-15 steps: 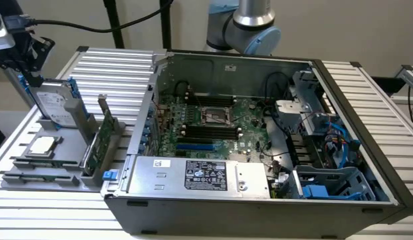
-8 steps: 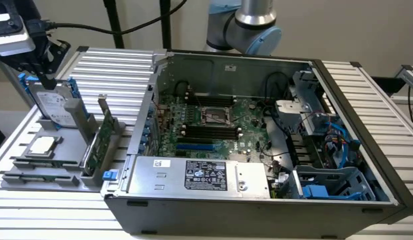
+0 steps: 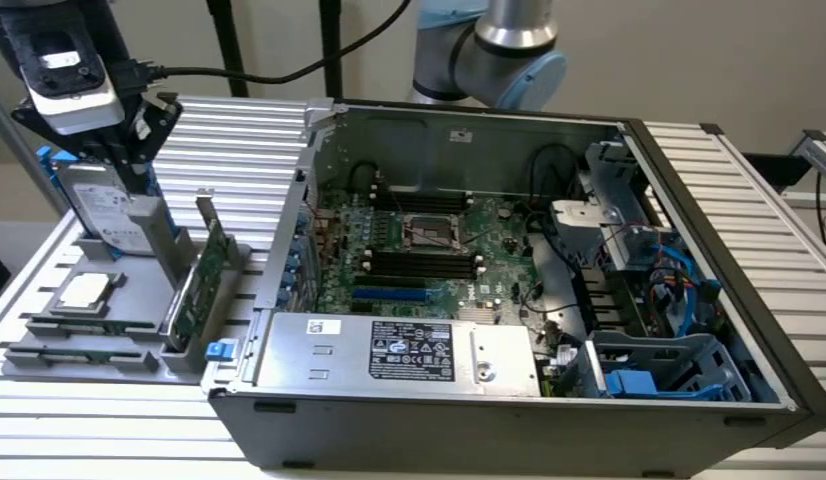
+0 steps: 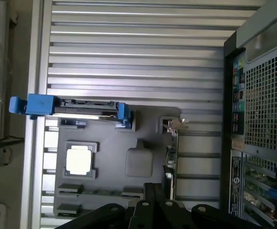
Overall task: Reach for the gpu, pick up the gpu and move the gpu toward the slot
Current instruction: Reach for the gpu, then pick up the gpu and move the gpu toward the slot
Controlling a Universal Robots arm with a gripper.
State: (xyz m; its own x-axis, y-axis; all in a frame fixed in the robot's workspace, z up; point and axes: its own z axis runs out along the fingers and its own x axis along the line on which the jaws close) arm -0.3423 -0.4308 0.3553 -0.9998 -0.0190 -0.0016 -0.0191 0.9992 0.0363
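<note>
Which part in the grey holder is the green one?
The thin gpu card, standing on edge beside the computer case. The hard drive is silver with blue rails, and the square chip is silver too.

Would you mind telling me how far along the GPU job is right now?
Nothing looks done: the gpu stands upright in the grey holder, ungrasped. In hand is the reach: the tool hovers above the holder. Pickup and the move toward the computer case are left.
</note>
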